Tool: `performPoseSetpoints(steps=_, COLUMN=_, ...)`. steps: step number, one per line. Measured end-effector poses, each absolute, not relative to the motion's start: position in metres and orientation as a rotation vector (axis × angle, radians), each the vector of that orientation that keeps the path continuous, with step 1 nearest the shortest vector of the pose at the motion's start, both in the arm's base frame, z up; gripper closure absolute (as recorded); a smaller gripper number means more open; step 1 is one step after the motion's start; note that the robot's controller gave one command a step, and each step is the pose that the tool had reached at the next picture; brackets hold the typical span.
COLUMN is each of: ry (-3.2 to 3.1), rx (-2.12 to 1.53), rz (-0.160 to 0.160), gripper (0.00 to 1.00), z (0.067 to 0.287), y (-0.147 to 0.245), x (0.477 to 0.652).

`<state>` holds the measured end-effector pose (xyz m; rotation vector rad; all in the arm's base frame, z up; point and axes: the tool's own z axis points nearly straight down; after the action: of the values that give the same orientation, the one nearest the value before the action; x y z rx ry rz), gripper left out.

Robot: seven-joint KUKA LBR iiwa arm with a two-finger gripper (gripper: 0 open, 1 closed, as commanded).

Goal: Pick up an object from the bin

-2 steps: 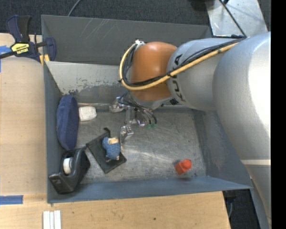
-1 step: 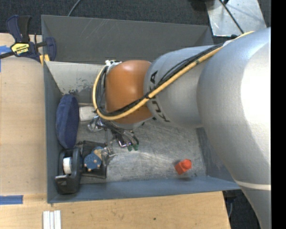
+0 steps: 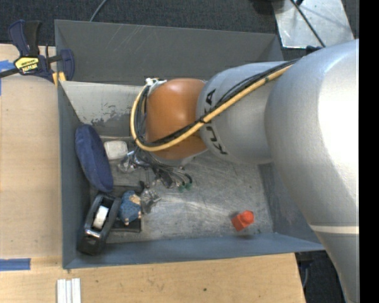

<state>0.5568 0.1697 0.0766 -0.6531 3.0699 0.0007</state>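
Seen from above, the arm's orange wrist cover (image 3: pixel 167 118) hides most of the jaws, which hang low over the left-middle floor of the bin (image 3: pixel 69 188). Whether they stand apart or together I cannot tell. Nearest lie a small blue thing (image 3: pixel 129 207) just beside a black holder (image 3: pixel 98 223), a white block (image 3: pixel 115 149) and a dark blue pouch (image 3: pixel 92 158). A red piece (image 3: pixel 243 219) sits well apart. The likely best approach is to centre over the blue thing, clear of the holder, before closing.
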Motion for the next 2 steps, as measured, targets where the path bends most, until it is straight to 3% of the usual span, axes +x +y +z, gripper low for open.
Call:
performPoseSetpoints(steps=1, ry=2.989, rx=-0.931, rz=-0.001, gripper=0.0, z=0.178, y=0.149, x=0.567)
performPoseSetpoints(steps=2, ry=2.877, rx=-1.26, rz=0.005, gripper=0.0, z=0.131, y=0.22, x=0.534)
